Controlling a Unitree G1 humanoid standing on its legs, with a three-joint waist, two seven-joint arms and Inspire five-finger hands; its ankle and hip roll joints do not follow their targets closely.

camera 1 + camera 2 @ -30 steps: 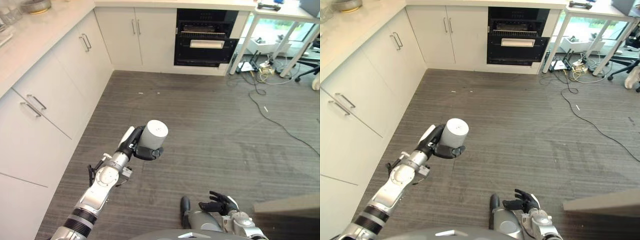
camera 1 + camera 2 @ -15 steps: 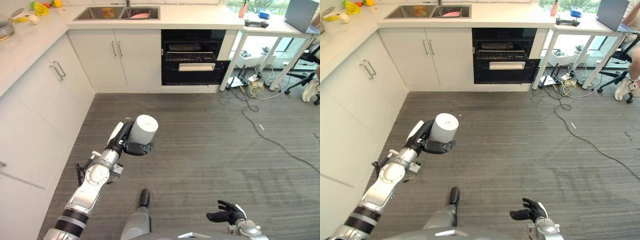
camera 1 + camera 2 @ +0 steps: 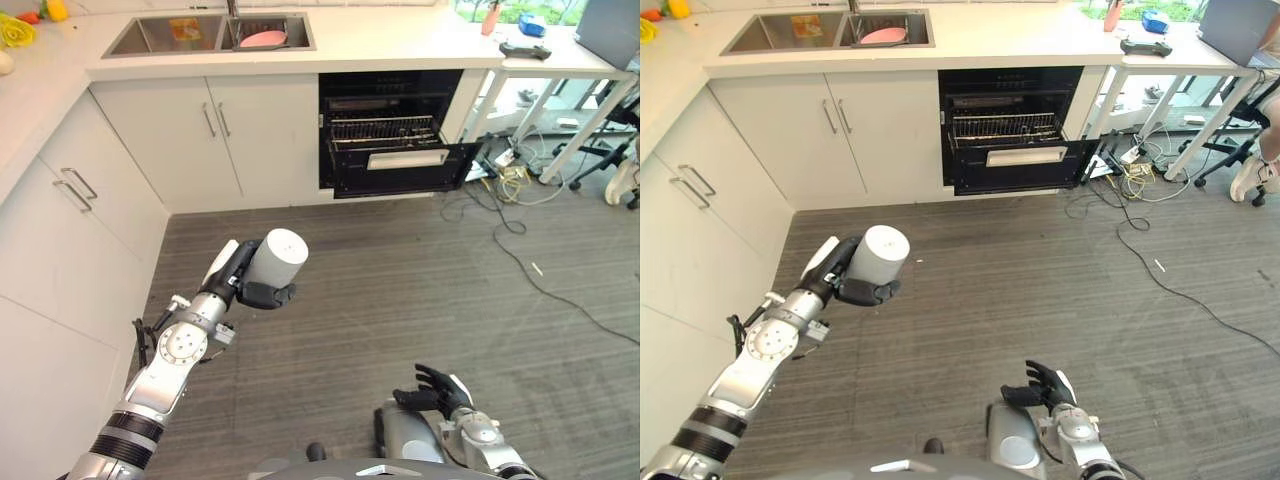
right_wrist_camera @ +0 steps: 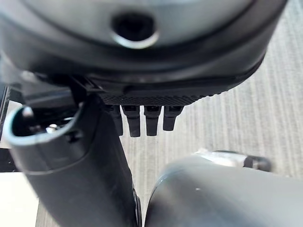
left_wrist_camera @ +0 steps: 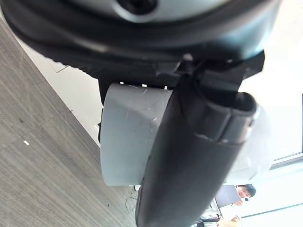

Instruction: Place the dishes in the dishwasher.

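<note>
A pale grey cup (image 3: 277, 257) is held up over the floor with my left hand (image 3: 240, 278) shut on it, dark fingers curled round its side. The left wrist view shows the same cup (image 5: 127, 142) behind a dark finger (image 5: 189, 156). The black dishwasher (image 3: 390, 125) stands across the room with its door partly down and a wire rack (image 3: 384, 128) showing inside. My right hand (image 3: 436, 388) hangs beside my leg, fingers relaxed and holding nothing. In the sink (image 3: 145, 38) lies a pink dish (image 3: 263, 39).
White cabinets (image 3: 70, 230) run along the left wall and under the sink counter (image 3: 380, 35). A white table (image 3: 560, 70) stands right of the dishwasher, with cables (image 3: 515, 250) trailing over the floor. A person's shoe (image 3: 628, 182) shows at the right edge.
The whole picture has shifted as the camera moved: the sink and dishwasher now show nearer and more square on. My left hand keeps the same hold on the cup.
</note>
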